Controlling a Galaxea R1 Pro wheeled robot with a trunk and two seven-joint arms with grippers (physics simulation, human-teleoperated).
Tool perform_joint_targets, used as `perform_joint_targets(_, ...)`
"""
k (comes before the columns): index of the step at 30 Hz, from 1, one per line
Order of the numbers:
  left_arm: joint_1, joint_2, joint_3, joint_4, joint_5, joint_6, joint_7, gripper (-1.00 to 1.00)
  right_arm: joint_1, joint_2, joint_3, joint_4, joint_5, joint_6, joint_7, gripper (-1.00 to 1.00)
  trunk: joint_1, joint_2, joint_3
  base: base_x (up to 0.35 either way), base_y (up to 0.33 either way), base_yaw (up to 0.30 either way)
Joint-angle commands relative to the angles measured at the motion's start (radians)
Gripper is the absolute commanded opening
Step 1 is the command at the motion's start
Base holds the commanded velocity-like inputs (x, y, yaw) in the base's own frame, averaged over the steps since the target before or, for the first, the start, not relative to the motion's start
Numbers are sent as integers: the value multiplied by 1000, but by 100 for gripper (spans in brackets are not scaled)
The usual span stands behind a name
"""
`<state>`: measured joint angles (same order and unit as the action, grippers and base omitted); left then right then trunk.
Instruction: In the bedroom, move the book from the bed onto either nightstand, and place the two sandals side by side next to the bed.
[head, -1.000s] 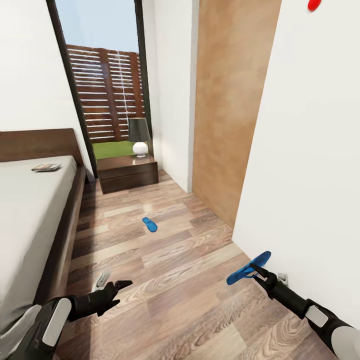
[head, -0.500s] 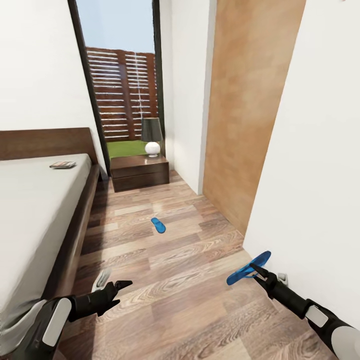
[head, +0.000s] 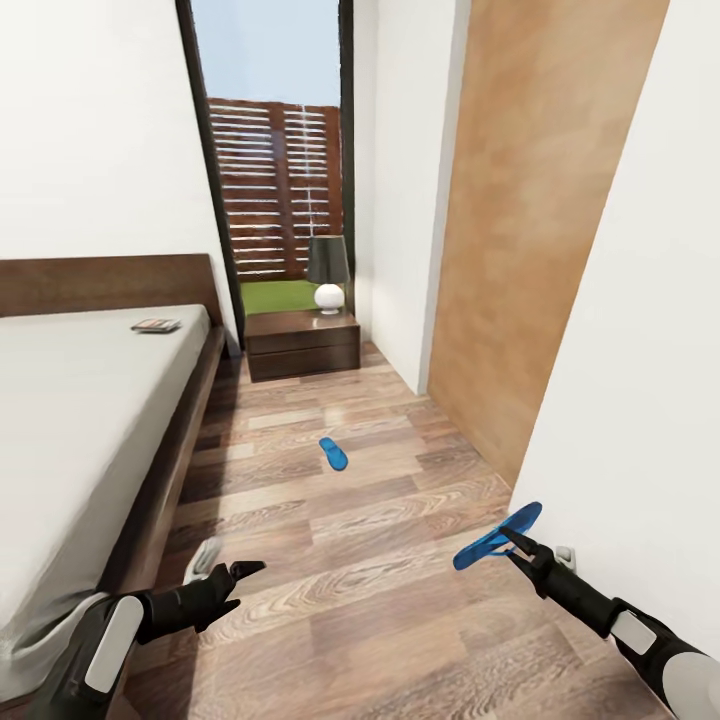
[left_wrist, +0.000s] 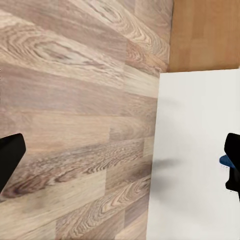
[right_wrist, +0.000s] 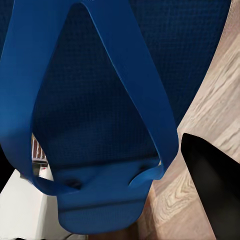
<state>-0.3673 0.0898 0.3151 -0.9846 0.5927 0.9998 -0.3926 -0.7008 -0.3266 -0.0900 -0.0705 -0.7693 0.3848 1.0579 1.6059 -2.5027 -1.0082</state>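
Note:
One blue sandal lies flat on the plank floor, midway between the bed and the wooden door. The other sandal hangs above the floor at the right, with my right gripper holding it across its width at the straps. In the right wrist view this sandal shows sole and thong straps close up beside one black finger. The book rests on the grey mattress near the headboard. A dark nightstand stands beyond the bed's head. My left gripper hovers open and empty low beside the bed frame.
A lamp with a dark shade stands on the nightstand, in front of a tall window. A light-brown door and a white wall close in the right side. Plank floor runs between bed and wall.
The whole picture has shifted to the right, so the camera has moved. Both arms keep their pose, and the right gripper still holds the sandal.

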Motion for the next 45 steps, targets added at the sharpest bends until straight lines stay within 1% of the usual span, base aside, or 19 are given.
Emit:
perform_joint_targets(1, -1, 0, 2, 0, -7, 5, -8, 100, 0, 0, -8, 0, 2, 11, 2, -100, 0, 0, -1, 108, -96, 176)
perform_joint_targets(31, -1, -1, 2, 1, -7, 5, -8, 100, 0, 0, -10, 0, 2, 12, 3, -100, 0, 0, -1, 113, -101, 175)
perform_joint_targets(45, -1, 0, 2, 1, -7, 5, -8, 100, 0, 0, -11, 0, 4, 12, 3, -100, 0, 0, -1, 125, -111, 34)
